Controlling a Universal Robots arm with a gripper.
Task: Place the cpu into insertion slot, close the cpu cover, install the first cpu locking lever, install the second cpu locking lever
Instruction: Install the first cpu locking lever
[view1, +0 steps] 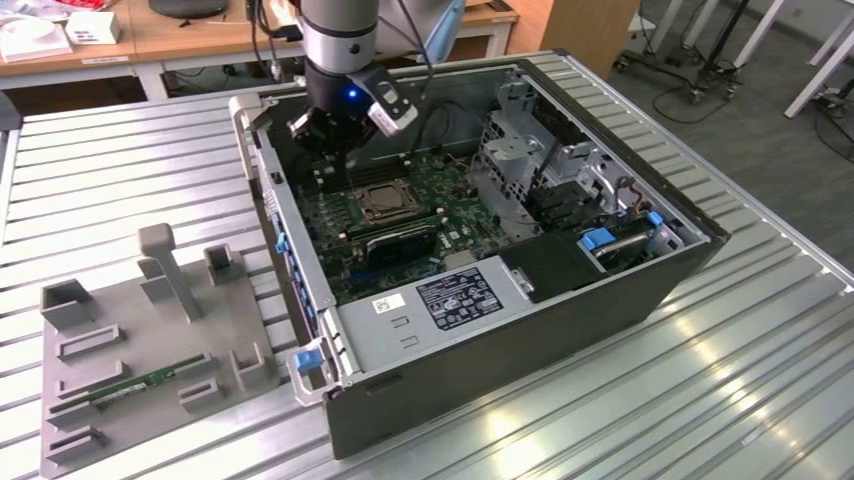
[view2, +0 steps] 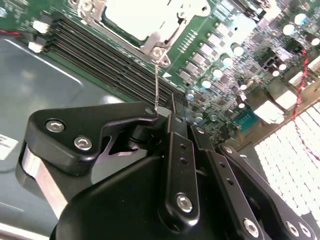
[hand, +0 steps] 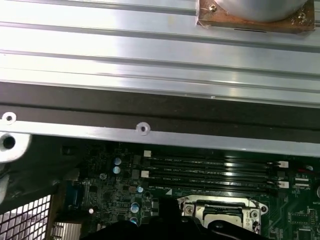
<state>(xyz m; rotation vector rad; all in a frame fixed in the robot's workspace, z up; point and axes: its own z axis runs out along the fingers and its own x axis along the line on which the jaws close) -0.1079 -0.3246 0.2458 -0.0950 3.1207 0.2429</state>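
the gripper (view2: 161, 116) hung inside the open pc case (view1: 641, 300), over the green circuit board (view2: 235, 65), w/ its claw pinched together on the free end of a thin wire locking lever (view2: 156, 85). the lever ran from the claw's tips up to the corner of the insertion slot (view1: 380, 202), where it hinged. whether it was the 1st or 2nd lever couldn't be told.

the cpu (view2: 132, 17) looked already seated in the slot, pale face up. the cpu cover (view2: 149, 44) appeared to lie down around it as a silver frame, tho its far edge was cut off in the second wrist view. long black memory slots (view2: 100, 55) ran just beside the socket.

handling, as a judgement: the lever was prob. springy steel wire, light, stiff along its length but ready to flex sideways, and smooth enough to slip betw. flat pads. best hold was near the free end, as here, for leverage. the cpu itself was light but fragile, edges only. the cover was thin sheet, easy to bend if forced.
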